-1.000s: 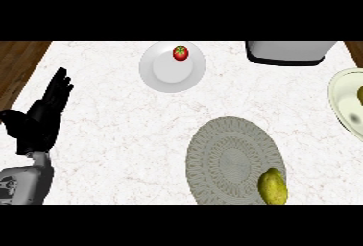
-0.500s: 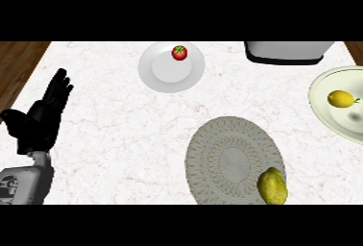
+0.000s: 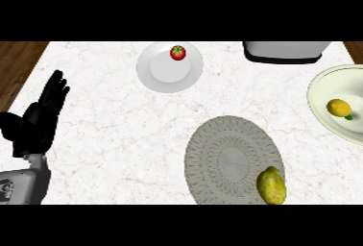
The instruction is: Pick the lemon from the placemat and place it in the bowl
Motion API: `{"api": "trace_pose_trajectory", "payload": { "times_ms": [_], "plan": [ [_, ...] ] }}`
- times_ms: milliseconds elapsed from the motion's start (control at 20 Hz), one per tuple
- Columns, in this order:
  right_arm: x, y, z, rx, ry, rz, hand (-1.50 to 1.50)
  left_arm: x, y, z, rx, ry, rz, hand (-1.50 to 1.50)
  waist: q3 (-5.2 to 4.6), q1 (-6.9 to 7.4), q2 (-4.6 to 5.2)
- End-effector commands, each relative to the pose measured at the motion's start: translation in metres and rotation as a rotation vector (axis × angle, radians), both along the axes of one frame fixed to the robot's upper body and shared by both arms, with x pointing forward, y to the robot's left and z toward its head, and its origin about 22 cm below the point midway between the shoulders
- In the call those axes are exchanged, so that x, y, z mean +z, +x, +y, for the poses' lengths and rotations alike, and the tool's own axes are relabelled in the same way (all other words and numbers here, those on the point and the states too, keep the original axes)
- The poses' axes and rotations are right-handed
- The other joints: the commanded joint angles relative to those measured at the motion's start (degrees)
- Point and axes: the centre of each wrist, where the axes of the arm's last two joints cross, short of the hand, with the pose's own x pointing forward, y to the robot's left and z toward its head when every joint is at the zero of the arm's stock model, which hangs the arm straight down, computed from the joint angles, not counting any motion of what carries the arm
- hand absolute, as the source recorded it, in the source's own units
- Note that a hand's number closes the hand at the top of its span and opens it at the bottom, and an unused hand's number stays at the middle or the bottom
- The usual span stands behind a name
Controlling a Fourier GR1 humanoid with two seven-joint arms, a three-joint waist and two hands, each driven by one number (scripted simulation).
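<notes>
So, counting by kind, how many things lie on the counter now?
fruit: 3, the lemon, the tomato, the yellow fruit in the bowl
dishes: 2, the plate, the bowl
placemat: 1
white appliance: 1
total: 7
A green speck beside the yellow fruit is too small to count.

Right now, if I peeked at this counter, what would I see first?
The yellow-green lemon jumps out, sitting on the near right edge of the round grey placemat. Then comes a little red fruit on the white plate at the far middle. The black left hand rests open at the left.
</notes>
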Motion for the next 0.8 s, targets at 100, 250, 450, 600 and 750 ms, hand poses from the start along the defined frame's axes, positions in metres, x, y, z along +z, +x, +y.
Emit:
{"api": "trace_pose_trajectory", "payload": {
  "times_ms": [100,250,450,600,750],
  "plan": [
    [0.012,-0.045,-0.034,-0.016,0.056,0.008,-1.50,-0.007,-0.005,0.004,-0.005,-0.016,-0.003,0.00,0.17,0.28,0.48],
    [0.010,-0.069,-0.046,0.006,0.087,0.022,-1.50,-0.006,-0.009,0.001,0.010,-0.008,-0.020,0.00,0.26,-0.42,0.05],
    [0.029,-0.081,-0.057,0.074,0.160,0.016,-1.50,-0.007,-0.008,0.007,0.004,-0.007,0.017,0.00,0.36,-1.24,-0.08],
    [0.022,-0.089,-0.059,0.091,0.182,-0.013,-1.50,-0.006,-0.009,0.010,0.026,-0.012,0.004,0.00,0.48,-1.81,-0.33],
    [0.021,-0.083,-0.056,0.076,0.200,-0.057,-1.50,-0.010,-0.011,0.010,0.013,-0.010,-0.002,0.00,0.48,-0.98,-0.08]
  ]
}}
